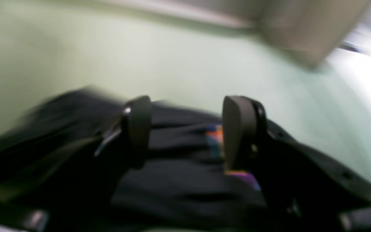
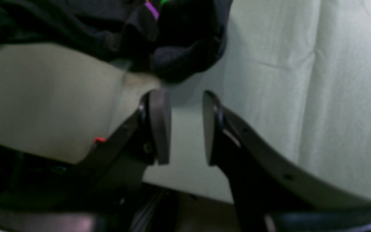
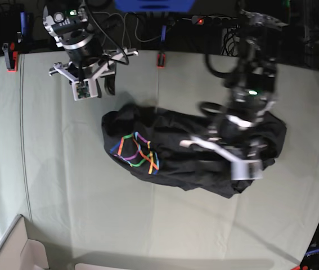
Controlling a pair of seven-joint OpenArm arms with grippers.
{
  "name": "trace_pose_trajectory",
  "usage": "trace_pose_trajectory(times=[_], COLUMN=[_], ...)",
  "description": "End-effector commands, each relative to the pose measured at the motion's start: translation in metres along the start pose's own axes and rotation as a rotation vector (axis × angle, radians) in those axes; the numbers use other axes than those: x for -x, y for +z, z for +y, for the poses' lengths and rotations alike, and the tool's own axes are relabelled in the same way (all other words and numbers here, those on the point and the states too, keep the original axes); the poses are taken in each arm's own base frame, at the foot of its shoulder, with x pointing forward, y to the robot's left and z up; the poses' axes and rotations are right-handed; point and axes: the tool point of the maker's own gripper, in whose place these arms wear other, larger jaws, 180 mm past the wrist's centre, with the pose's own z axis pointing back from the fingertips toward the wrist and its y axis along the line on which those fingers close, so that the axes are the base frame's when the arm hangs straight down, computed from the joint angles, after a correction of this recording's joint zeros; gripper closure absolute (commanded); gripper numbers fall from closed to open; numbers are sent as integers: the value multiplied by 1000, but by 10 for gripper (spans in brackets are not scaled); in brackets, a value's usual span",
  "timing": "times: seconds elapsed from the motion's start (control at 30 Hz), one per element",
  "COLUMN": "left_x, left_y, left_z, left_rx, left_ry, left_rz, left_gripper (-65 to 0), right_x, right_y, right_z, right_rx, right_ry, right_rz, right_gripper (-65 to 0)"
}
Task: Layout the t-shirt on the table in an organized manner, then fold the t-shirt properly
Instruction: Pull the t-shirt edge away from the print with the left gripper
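The black t-shirt [image 3: 204, 149] lies crumpled in the middle of the table [image 3: 63, 185], its rainbow line graphic [image 3: 136, 151] showing at its left end. In the blurred left wrist view my left gripper [image 1: 188, 129] hangs well above the shirt's folds [image 1: 179, 180], open, with nothing held between the fingers. My right gripper [image 2: 184, 129] is open too, with bare pale green cloth [image 2: 301, 96] showing in the gap. It stands apart from the shirt's edge [image 2: 179, 54], beyond that end of the shirt at the back left of the table.
A cardboard box [image 3: 13, 253] sits at the table's front left corner. Cables and a power strip [image 3: 204, 21] run along the back edge. The left arm [image 3: 246, 107] leans over the shirt's right half.
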Motion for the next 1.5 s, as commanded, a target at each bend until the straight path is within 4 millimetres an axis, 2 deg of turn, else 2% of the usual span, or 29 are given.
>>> trace_pose_trajectory(times=[0.0,0.07,0.17,0.23,0.3,0.43,0.47,0.67,0.87,0.97,1.03,1.07,1.13,1.2,1.27,1.33,1.47], left_x=[-18,-10,6,20,32,48,45,52,41,49,56,60,63,50,13,-14,-89], left_y=[-1,0,-1,-3,-4,-5,-9,-24,-37,-42,-47,-49,-53,-53,-46,-30,14], left_z=[16,69,128,153,165,171,171,174,174,176,178,179,181,184,198,212,244], left_rx=[-37,-167,-310,-371,-401,-416,-413,-419,-413,-417,-422,-424,-430,-430,-448,-479,-560], left_ry=[6,37,82,117,138,153,154,182,192,205,220,227,241,238,217,214,193], left_rz=[-60,-41,0,35,63,104,99,127,113,136,160,174,185,154,65,-18,-227], left_gripper=[-343,-343,-343,-345,-345,-346,-346,-346,-346,-337,-271,-201,0,-22,0,-2,-3], right_x=[-10,-10,-10,-14,-13,-8,-8,-8,-7,-6,-6,-6,-6,-7,-7,-8,-9], right_y=[2,2,2,0,-2,-3,-4,-4,-4,-4,-4,-4,-4,-4,-4,-4,-5], right_z=[1,1,1,0,0,0,0,1,1,1,1,1,0,0,-1,-1,-1], right_rx=[-4,-4,-4,-3,-3,-3,-3,-5,-5,-5,-5,-5,-5,-5,-2,-1,-1], right_ry=[-2,-2,-2,0,0,0,-1,-3,-2,0,0,0,1,2,1,2,2], right_rz=[-40,-39,-39,-51,-48,-34,-32,-33,-29,-29,-29,-29,-29,-30,-30,-34,-37], right_gripper=[-174,-174,-174,-174,-174,-174,-174,-174,-174,-174,-174,-174,-174,-174,-174,-174,-174])
